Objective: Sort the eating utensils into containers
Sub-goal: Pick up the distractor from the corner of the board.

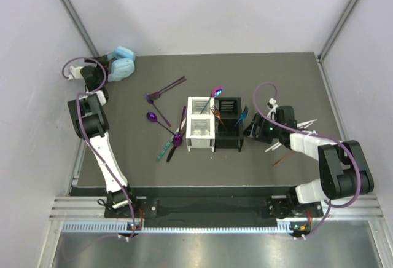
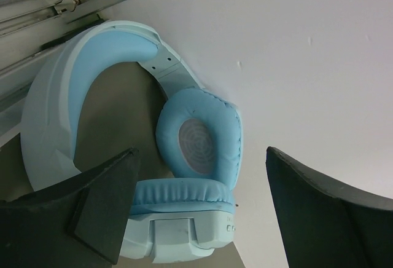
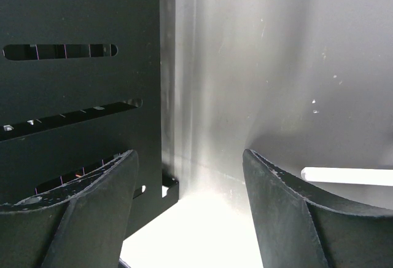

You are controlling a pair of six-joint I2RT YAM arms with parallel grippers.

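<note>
The white caddy (image 1: pixel 190 125) and the black caddy (image 1: pixel 228 143) stand side by side mid-table. An iridescent utensil (image 1: pixel 215 94) leans out of them, and a blue one (image 1: pixel 243 117) leans at the black caddy's right side. Purple spoons and forks (image 1: pixel 164 90) (image 1: pixel 158 118) (image 1: pixel 178 134) and a green-handled knife (image 1: pixel 163 150) lie left of the white caddy. White sticks (image 1: pixel 306 123) (image 1: pixel 273 147) and a brown stick (image 1: pixel 282 158) lie at the right. My right gripper (image 1: pixel 252 128) (image 3: pixel 190 185) is open and empty beside the black caddy's wall (image 3: pixel 80 83); a white stick (image 3: pixel 347 176) lies to its right. My left gripper (image 1: pixel 103 71) (image 2: pixel 202 194) is open.
Light-blue headphones (image 1: pixel 121 63) lie at the far left corner against the wall. In the left wrist view one ear cup (image 2: pixel 181 209) sits between my open left fingers. The side walls stand close to both arms.
</note>
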